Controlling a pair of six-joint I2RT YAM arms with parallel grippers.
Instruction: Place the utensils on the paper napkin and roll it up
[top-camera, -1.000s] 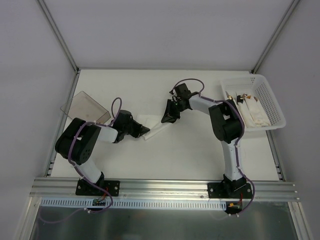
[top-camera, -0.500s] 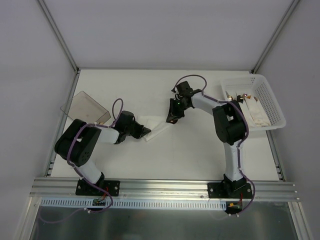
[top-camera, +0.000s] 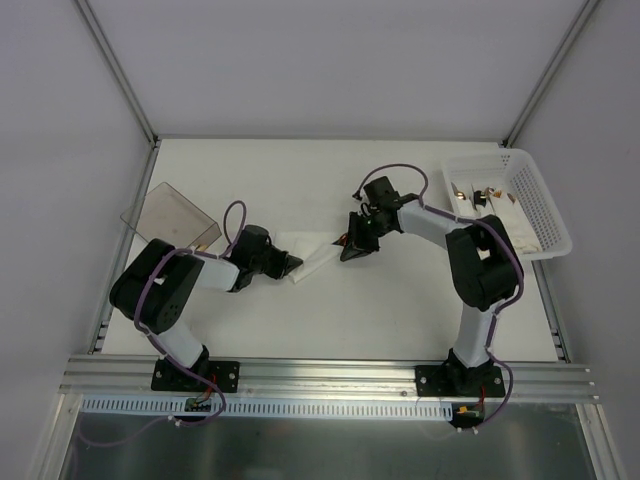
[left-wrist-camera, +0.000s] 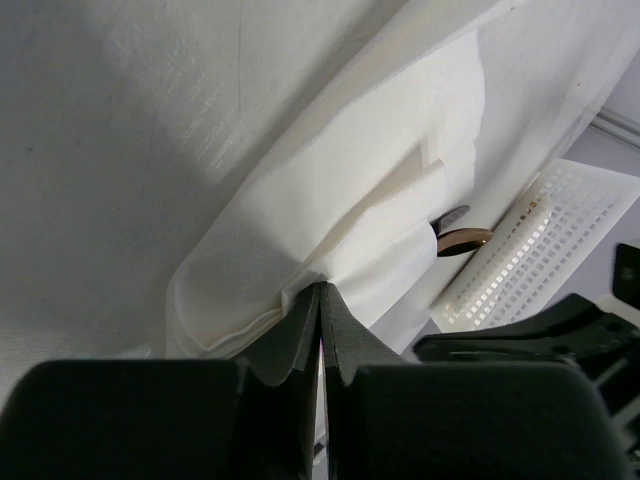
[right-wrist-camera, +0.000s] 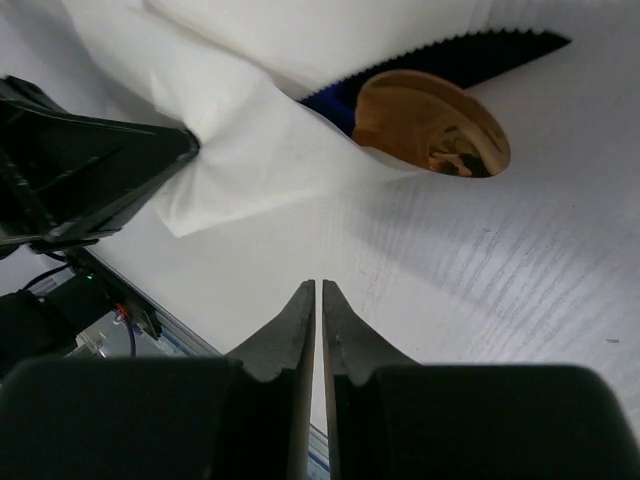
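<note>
The paper napkin (top-camera: 313, 257) lies partly folded over the utensils at mid-table. My left gripper (top-camera: 293, 265) is shut on its left end; in the left wrist view the fingertips (left-wrist-camera: 321, 290) pinch a fold of the white napkin (left-wrist-camera: 350, 190). A tan wooden utensil end (left-wrist-camera: 462, 240) pokes out of the far end. My right gripper (top-camera: 348, 250) is shut and empty just off the napkin's right end. In the right wrist view its tips (right-wrist-camera: 318, 290) hang over bare table, short of the napkin (right-wrist-camera: 250, 140) and the wooden spoon bowl (right-wrist-camera: 430, 125) sticking out.
A white perforated basket (top-camera: 548, 215) at the right holds several rolled napkin bundles (top-camera: 510, 225) with utensils. A clear smoky plastic container (top-camera: 170, 212) lies at the left. The basket also shows in the left wrist view (left-wrist-camera: 520, 265).
My right gripper has moved right and toward the near side, off the top of the napkin to just past its right end. My left gripper has kept its hold.
</note>
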